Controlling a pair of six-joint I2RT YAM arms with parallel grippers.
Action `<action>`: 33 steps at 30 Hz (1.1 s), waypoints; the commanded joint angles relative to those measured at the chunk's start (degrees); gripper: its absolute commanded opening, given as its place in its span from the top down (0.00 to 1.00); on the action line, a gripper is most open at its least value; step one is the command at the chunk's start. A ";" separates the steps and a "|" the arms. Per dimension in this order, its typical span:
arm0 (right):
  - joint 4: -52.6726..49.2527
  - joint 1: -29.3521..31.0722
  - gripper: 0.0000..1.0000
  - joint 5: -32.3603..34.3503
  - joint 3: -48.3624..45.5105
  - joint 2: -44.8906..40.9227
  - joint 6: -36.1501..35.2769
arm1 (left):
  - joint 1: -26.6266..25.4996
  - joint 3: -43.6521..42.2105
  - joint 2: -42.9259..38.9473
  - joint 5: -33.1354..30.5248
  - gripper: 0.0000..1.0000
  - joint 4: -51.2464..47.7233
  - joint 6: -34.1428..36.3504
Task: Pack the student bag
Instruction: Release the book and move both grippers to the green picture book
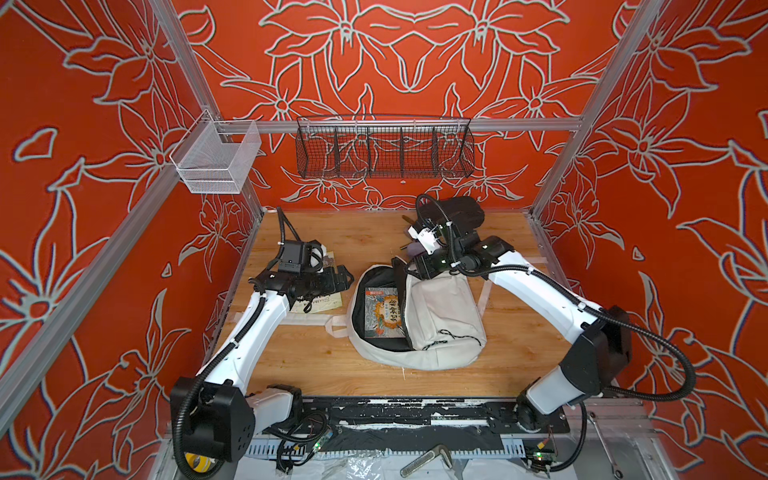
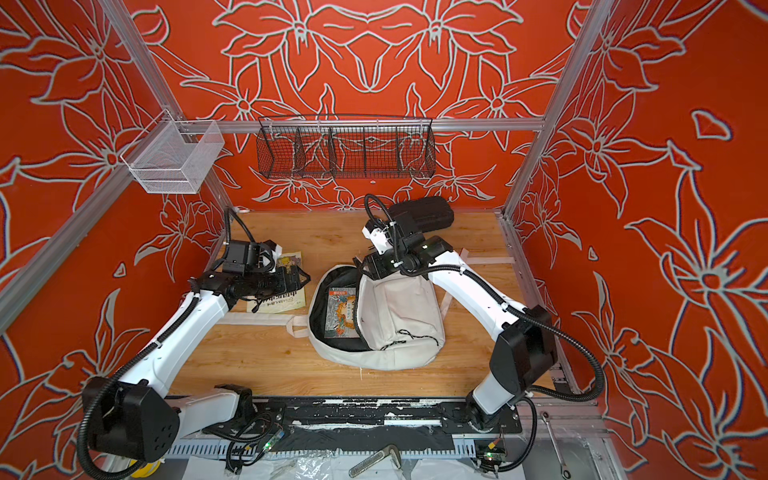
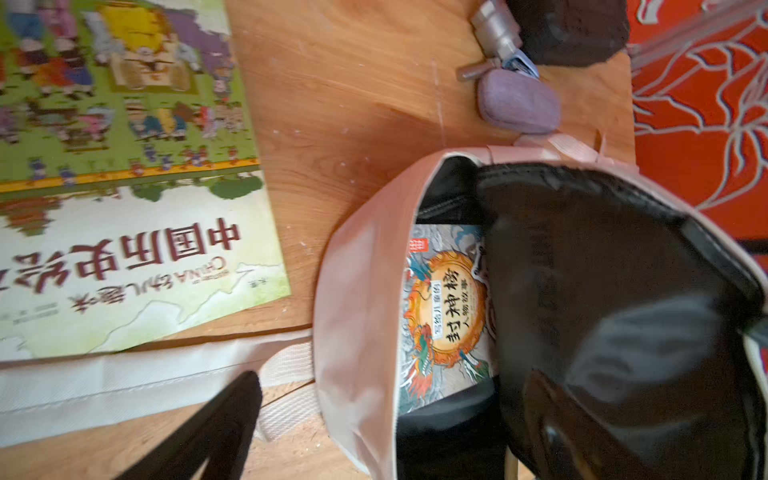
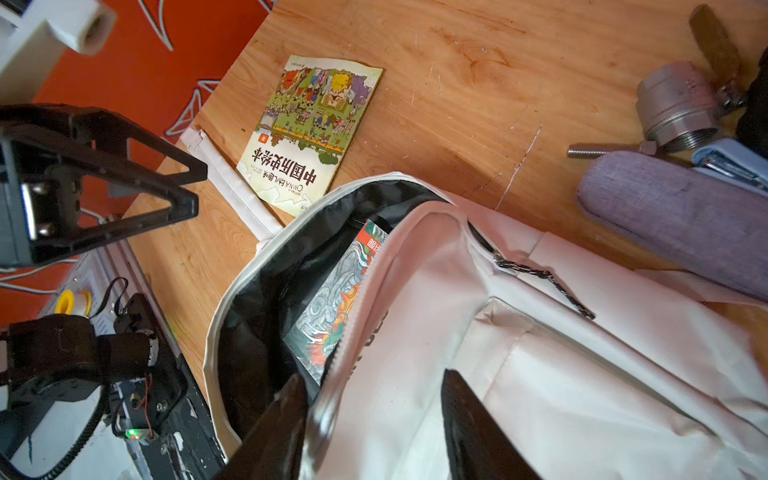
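Student bag (image 1: 440, 320) lies unzipped at the table's (image 1: 316, 365) middle, 1 book (image 1: 380, 309) inside; a green book (image 4: 316, 129) lies toward the left edge below the left gripper (image 1: 347, 276), fingers spread; a lavender pouch (image 4: 681, 232), valve (image 4: 681, 108) and black case (image 1: 465, 214) crowd the back edge; right gripper (image 4: 376, 419), fingers parted, straddles the flap's rim; open wood runs along the front edge.

booklet (image 3: 124, 249) cover: "CHINA", 中国历史绘本 | book (image 3: 446, 316) cover, inside student bag (image 3: 353, 291): 封神榜

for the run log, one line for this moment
bag open, dragon book inside | green book on table | left gripper open | right gripper open astride flap
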 commanded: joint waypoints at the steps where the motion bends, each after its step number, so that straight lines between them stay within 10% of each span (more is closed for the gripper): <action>1: 12.50 2.15 0.41 1.11 -0.66 0.38 1.64 | 6.50 -2.33 -1.80 -1.19 0.02 2.24 -5.58; 17: 15.19 10.50 0.37 -2.86 35.23 38.80 9.47 | 23.18 -2.73 11.32 3.17 0.01 12.61 -8.28; 33: 12.53 12.90 0.37 0.49 48.06 58.86 22.58 | 24.66 3.88 27.29 3.57 0.01 11.14 -1.10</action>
